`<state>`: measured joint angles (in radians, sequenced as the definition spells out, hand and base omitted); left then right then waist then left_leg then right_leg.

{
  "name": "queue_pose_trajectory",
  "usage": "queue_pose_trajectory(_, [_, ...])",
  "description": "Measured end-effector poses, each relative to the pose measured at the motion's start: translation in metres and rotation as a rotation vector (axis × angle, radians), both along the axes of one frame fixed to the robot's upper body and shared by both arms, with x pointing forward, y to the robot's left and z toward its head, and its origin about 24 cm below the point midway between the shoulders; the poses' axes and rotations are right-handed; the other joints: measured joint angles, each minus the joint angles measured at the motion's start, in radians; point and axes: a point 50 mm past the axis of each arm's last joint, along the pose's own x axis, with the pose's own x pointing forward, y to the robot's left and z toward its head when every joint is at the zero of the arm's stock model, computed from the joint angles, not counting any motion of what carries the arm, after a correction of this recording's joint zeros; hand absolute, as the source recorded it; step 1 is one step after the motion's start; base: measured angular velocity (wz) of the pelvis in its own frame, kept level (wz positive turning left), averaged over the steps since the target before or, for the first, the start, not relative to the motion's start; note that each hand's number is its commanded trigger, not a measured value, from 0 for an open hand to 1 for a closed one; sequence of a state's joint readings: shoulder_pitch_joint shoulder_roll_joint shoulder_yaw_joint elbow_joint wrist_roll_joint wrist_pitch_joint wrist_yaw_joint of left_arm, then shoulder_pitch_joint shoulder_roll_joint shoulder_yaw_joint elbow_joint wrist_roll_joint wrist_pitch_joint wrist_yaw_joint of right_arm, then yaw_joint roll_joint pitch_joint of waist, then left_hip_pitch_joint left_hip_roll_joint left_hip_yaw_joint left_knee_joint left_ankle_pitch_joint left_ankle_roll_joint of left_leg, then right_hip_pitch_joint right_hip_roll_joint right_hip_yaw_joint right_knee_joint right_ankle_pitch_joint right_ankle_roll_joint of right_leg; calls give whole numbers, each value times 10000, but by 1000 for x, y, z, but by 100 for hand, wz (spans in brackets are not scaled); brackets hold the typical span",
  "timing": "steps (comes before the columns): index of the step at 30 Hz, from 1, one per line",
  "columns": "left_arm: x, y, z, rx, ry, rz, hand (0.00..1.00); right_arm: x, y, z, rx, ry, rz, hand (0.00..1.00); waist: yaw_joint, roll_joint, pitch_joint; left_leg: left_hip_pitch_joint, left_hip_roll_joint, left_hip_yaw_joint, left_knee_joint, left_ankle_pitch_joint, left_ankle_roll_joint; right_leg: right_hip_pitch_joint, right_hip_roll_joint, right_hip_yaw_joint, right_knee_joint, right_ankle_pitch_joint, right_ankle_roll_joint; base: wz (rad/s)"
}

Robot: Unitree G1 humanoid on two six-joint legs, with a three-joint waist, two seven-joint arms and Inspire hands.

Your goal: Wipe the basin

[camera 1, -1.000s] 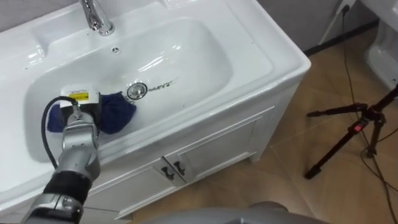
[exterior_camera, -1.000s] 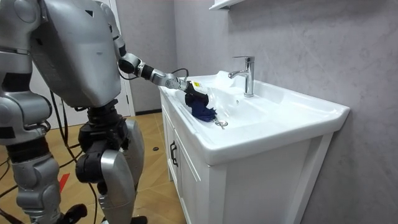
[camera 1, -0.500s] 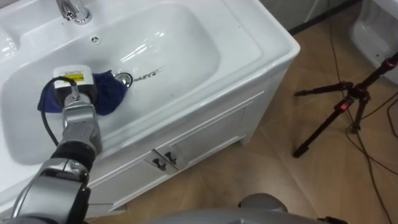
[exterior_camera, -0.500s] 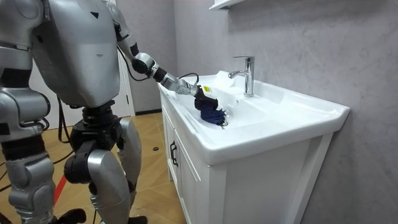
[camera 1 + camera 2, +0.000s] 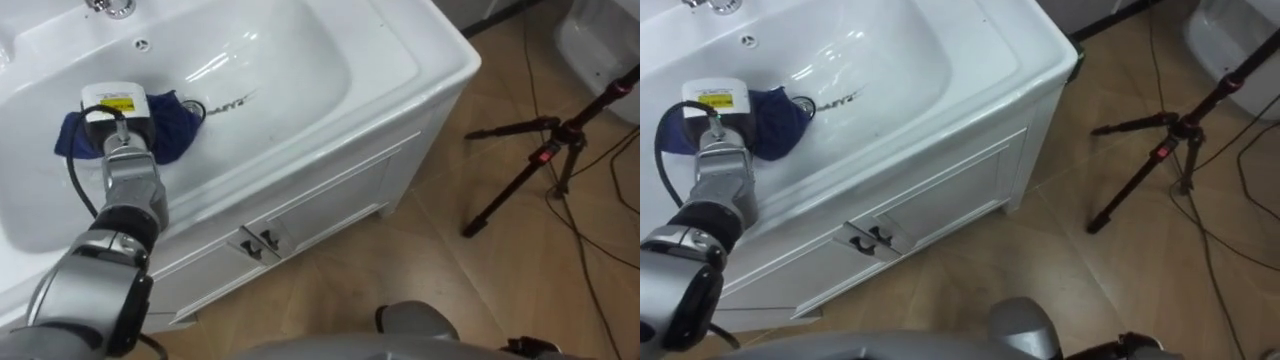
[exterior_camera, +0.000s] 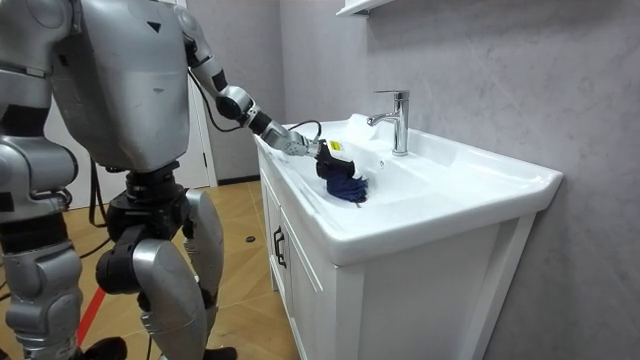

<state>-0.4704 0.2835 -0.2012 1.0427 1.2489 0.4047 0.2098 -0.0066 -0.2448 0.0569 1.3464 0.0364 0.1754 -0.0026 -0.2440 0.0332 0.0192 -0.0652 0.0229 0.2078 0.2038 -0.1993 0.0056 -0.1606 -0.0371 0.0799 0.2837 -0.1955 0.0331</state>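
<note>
Left eye view looks down into the white basin point(image 5: 290, 70), where a dark blue cloth point(image 5: 178, 132) lies bunched on the bowl's floor toward the robot's left. The cloth's far edge is just beside the metal drain point(image 5: 193, 106). The left hand point(image 5: 122, 132) is set on top of the cloth from the near side, with its back turned up toward the camera. The fingers are buried in the folds of the cloth, so I cannot tell whether they are curled round it or pressing flat. The forearm runs from the hand down over the basin's front rim to the lower left.

Above the cloth, a small overflow hole point(image 5: 142, 43) sits in the back wall of the bowl, and the base of the faucet point(image 5: 108, 6) shows at the top edge. The basin is set into a white cabinet point(image 5: 330, 195) with two doors, whose dark handles point(image 5: 255, 243) meet at the middle. Wooden floor point(image 5: 420, 270) spreads to the right, where a black tripod point(image 5: 545, 160) stands well apart from the cabinet.

In the room view the robot stands upright in front of the cabinet's doors, on the room view's left. Its left arm is stretched out over the rim of the white surface, and the hand rests on the cloth below the tall chrome faucet.
</note>
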Motion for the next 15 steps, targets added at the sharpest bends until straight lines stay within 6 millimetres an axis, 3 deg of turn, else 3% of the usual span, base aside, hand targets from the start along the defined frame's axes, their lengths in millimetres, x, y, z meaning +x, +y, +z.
queue_pose_trajectory(8, [4,-5,3,84,-291,1,100,4,0,1,-39,16,111,0,-268,-25,31,-84,-1,98,-10,3,-1,-141,-22,6,105,-34,-9,-1])
queue_pose_trajectory(15, [10,-24,3,-361,-546,-174,100,9,0,1,3,-23,166,0,-331,-33,71,22,-51,214,-80,16,21,-96,-92,-2,112,-56,26,0])
